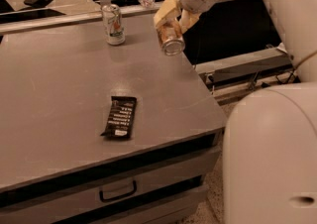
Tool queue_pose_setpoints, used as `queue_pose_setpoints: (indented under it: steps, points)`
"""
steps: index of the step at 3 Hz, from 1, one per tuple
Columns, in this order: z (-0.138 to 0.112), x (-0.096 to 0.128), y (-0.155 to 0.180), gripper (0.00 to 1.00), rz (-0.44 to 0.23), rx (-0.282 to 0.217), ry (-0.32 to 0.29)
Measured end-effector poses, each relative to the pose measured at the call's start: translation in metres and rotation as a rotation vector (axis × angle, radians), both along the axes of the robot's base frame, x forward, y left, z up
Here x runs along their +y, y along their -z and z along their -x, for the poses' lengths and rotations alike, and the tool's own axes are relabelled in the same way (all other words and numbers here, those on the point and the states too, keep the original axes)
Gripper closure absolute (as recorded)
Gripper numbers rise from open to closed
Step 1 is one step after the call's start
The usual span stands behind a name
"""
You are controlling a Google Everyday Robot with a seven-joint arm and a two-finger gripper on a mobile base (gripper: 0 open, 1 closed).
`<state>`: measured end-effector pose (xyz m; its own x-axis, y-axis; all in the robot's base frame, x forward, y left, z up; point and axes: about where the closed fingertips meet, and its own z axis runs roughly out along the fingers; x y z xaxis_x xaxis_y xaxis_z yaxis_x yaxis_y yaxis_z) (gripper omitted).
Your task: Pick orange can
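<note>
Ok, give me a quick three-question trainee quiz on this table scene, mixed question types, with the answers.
1. True or false: the orange can rests on the table.
2. The white can stands: A) upright B) on its side C) stacked on another can.
3. Fill in: the tool, above the table's far right side, is shut on the ____.
Key: 1 false, it is held tilted, clear of the table; 2 A; 3 orange can.
</note>
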<state>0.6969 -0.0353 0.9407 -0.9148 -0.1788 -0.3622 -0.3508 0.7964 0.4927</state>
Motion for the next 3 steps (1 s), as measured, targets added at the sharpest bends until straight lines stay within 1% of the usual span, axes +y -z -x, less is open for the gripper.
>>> queue_pose_setpoints:
  steps: [1, 2, 3]
  points:
    - [0.0082, 0.0014, -0.0168, 1.0, -0.181, 0.009, -0.014]
    - [0.0098, 0.0051, -0.0185, 1.0, -0.209, 0.015, -0.022]
    - [0.0097, 0.0052, -0.0184, 1.0, -0.209, 0.015, -0.022]
